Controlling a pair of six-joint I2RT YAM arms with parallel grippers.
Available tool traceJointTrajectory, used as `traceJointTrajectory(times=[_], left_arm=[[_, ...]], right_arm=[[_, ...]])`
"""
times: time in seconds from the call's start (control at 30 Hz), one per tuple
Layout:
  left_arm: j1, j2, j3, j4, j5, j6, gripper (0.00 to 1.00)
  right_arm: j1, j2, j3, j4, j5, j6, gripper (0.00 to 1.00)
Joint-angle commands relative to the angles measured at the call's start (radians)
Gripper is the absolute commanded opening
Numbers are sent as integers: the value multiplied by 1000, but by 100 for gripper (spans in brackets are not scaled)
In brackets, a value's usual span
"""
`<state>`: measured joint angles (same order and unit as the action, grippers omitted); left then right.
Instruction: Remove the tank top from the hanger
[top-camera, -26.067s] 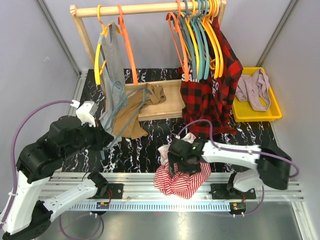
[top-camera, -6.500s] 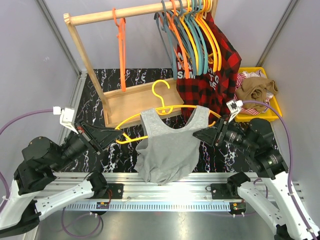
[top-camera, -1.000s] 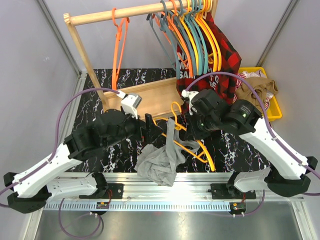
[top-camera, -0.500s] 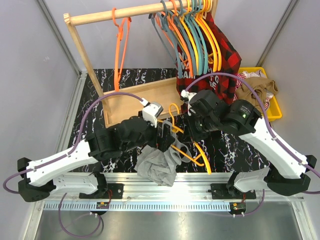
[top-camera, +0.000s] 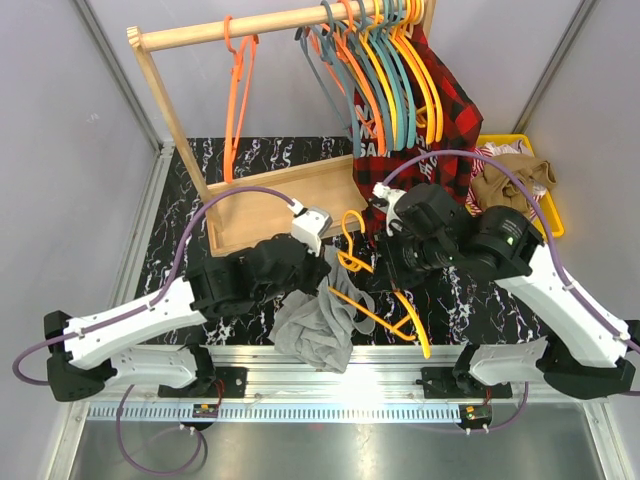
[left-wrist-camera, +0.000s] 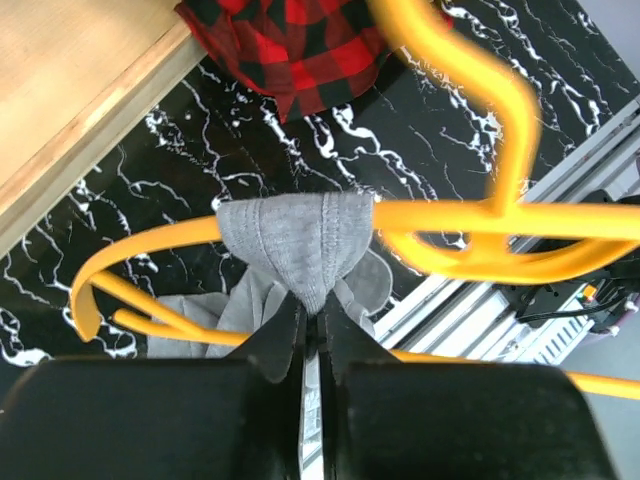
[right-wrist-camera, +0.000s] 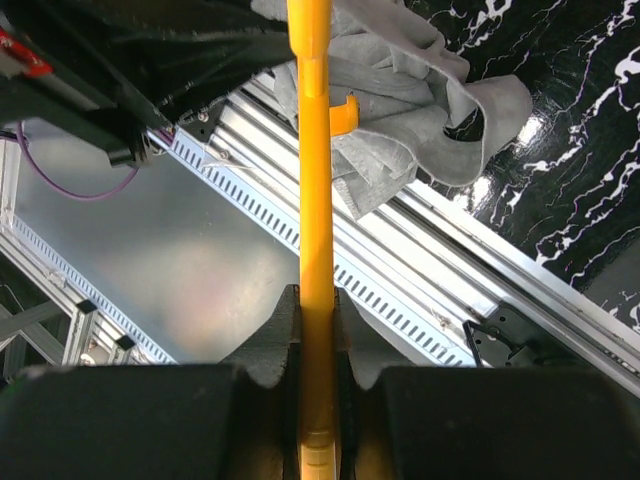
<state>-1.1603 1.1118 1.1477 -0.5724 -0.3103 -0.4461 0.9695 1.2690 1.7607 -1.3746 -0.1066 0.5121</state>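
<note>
While tight on the tank top, left gripper; right gripper tight on hanger.

A grey tank top lies crumpled in a heap at the middle of the near edge of the bench, one shoulder strap looped over an arm of a yellow plastic hanger tilted above it, hook toward the far edge.
</note>
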Motion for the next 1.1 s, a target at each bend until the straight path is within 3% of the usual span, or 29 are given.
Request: traceJointTrajectory(times=[0.0, 0.17, 0.23, 0.37, 0.6, 0.63, 0.67, 0.7, 0.73, 0.93, 1.07], left_arm=[[8, -61, -20, 40, -10, -12, 0], [40, -128, -13, -30, -36, -19, 0], [136, -154, -28, -61, -44, -32, 0], [367, -233, -123, -108, 118, 7, 0], [398, -297, -230, -107, 302, 24, 0], [399, -306, -230, -115, 351, 20, 6], [399, -317, -227, -118, 367, 6, 26], [399, -334, -221, -124, 376, -3, 55], [399, -377, -203, -133, 402, -5, 99], [399, -553, -34, -299, 333, -22, 99], [399, -604, 55, -345, 462, -60, 99]], right_arm=[[12, -46, -19, -46, 1, 22, 0], [11, -77, -58, -66, 2, 23, 0], [11, -100, -55, -86, 10, 25, 0], [11, -152, -21, -110, 18, 35, 0], [11, -236, 17, -97, 45, 37, 0], [12, -241, 13, -89, 36, 31, 0], [11, -243, 8, -89, 32, 32, 0], [11, -241, 8, -93, 31, 31, 0], [12, -241, 9, -102, 33, 28, 0], [11, -258, 28, -167, 13, 0, 0], [11, -279, -29, -147, -296, -63, 0]])
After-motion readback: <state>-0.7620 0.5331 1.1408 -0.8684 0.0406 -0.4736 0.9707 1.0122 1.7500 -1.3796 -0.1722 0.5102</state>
